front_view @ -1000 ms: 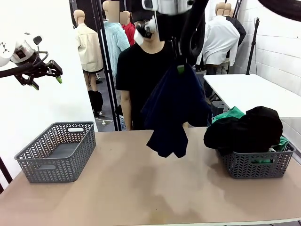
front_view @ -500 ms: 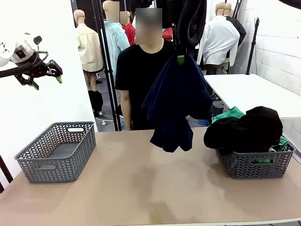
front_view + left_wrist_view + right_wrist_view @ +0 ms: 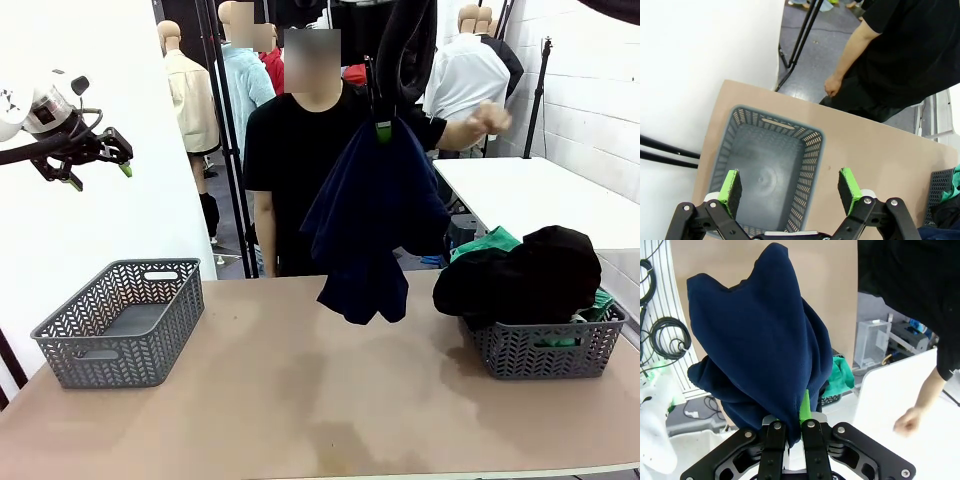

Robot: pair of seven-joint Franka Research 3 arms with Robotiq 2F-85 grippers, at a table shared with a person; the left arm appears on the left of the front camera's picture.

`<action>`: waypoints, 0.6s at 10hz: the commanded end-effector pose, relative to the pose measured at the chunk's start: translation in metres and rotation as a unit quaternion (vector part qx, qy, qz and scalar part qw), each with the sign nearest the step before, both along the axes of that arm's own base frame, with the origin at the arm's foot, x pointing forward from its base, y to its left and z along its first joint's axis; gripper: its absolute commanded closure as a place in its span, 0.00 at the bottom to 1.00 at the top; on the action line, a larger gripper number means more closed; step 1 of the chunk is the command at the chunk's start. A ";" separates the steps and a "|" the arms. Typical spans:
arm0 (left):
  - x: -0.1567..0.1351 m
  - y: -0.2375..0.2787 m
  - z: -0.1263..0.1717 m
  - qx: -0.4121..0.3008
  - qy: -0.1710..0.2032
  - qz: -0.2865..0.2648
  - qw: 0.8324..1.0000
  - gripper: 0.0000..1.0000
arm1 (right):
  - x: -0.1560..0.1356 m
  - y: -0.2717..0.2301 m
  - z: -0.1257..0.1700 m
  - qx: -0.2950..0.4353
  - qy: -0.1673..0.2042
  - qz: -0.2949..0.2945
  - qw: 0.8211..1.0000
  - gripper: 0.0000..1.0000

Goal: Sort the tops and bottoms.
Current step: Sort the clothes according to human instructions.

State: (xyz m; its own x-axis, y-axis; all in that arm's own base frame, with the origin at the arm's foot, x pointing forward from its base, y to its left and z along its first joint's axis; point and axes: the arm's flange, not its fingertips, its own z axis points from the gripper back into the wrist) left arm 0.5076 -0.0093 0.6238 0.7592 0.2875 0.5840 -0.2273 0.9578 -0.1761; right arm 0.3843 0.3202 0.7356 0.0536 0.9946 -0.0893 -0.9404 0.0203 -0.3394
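Navy garment (image 3: 372, 222) higher now, right tool (image 3: 382, 124) clamped.

The right tool (image 3: 796, 427) is clamped shut on a navy blue garment (image 3: 760, 350), which hangs bunched over the tan table (image 3: 835, 285). A green cloth (image 3: 842, 375) lies past the garment's edge. A person's hand (image 3: 910, 421) is beside a white surface (image 3: 890, 400).
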 end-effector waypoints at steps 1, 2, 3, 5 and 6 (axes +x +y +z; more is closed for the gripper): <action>0.001 0.002 0.002 0.005 -0.001 -0.001 1.000 0.00 | -0.002 -0.002 -0.002 0.001 -0.008 0.002 1.000 1.00; 0.001 0.002 0.002 0.005 -0.001 -0.001 1.000 0.00 | -0.002 -0.002 -0.002 0.001 -0.008 0.002 1.000 1.00; 0.001 0.002 0.002 0.005 -0.001 -0.001 1.000 0.00 | -0.002 -0.002 -0.002 0.001 -0.008 0.002 1.000 1.00; 0.001 0.002 0.002 0.005 -0.001 -0.001 1.000 0.00 | -0.002 -0.002 -0.002 0.001 -0.008 0.002 1.000 1.00; 0.001 0.002 0.002 0.005 -0.001 -0.001 1.000 0.00 | -0.002 -0.002 -0.002 0.001 -0.008 0.002 1.000 1.00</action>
State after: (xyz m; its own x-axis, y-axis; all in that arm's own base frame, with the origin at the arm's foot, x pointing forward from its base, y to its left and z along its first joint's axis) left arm 0.5076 -0.0093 0.6238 0.7592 0.2875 0.5840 -0.2273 0.9578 -0.1761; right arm 0.3843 0.3203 0.7356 0.0535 0.9946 -0.0893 -0.9404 0.0201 -0.3394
